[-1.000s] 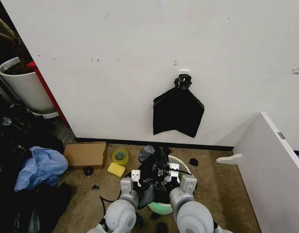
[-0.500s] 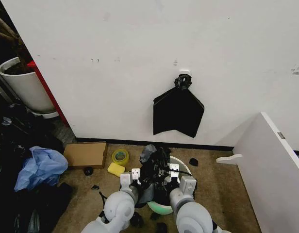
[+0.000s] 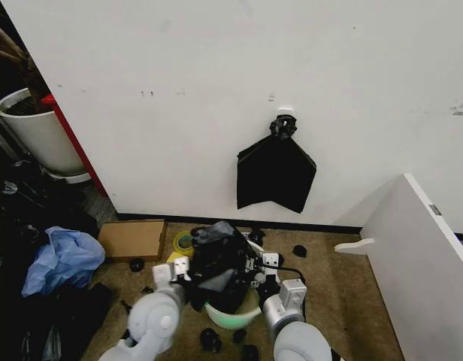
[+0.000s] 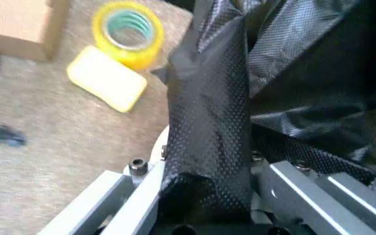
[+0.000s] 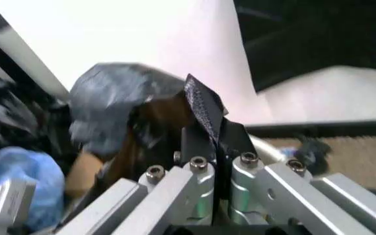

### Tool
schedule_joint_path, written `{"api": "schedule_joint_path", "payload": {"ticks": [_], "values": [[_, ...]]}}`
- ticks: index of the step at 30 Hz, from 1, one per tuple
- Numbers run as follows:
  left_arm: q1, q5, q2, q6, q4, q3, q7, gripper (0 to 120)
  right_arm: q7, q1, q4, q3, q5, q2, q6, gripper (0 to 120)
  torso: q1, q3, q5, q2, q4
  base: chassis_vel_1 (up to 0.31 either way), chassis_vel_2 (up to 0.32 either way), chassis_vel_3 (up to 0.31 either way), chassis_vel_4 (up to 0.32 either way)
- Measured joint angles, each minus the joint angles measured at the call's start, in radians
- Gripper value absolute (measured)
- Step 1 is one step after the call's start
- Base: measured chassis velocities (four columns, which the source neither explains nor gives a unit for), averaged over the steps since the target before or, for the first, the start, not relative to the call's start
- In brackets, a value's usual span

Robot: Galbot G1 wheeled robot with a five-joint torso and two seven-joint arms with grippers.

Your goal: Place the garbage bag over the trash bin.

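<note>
Garbage bag (image 3: pixel 216 259): glossy black, bunched and ballooned over the top of the trash bin, stretched between both grippers, covering most of the opening.
Trash bin (image 3: pixel 233 317): cream wall and pale green base visible below the bag, standing on the brown carpet (image 3: pixel 344 293) near the wall.
Left gripper (image 3: pixel 180 268): at the bag's left edge, fingers pinched on a fold of the textured black plastic (image 4: pixel 207 142).
Right gripper (image 3: pixel 267 262): at the bag's right edge, fingers closed on a thin black flap (image 5: pixel 206 110).
Nearby on floor: yellow tape roll (image 4: pixel 128 29) just beside a yellow sponge (image 4: pixel 106 83); cardboard box (image 3: pixel 132 239) to their left.
Wall: flat black bundle (image 3: pixel 275 171) hanging from a hook, above the bin.
</note>
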Motion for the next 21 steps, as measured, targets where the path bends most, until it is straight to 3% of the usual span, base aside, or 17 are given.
{"api": "schedule_joint_path", "payload": {"ticks": [13, 21], "values": [[0.162, 0.053, 0.022, -0.030, -0.203, -0.191, 0.121, 4, 0.002, 0.026, -0.051, 0.154, 0.063, 0.011, 0.013, 0, 0.000, 0.000, 0.0002, 0.000, 0.0000, 0.000, 0.000, 0.000, 0.000], [0.203, 0.038, 0.026, -0.041, -0.299, -0.250, 0.132, 4, 0.000, -0.017, -0.061, 0.228, 0.128, -0.014, -0.021, 0, 0.000, 0.000, 0.0003, 0.000, 0.0000, 0.000, 0.000, 0.000, 0.000]]}}
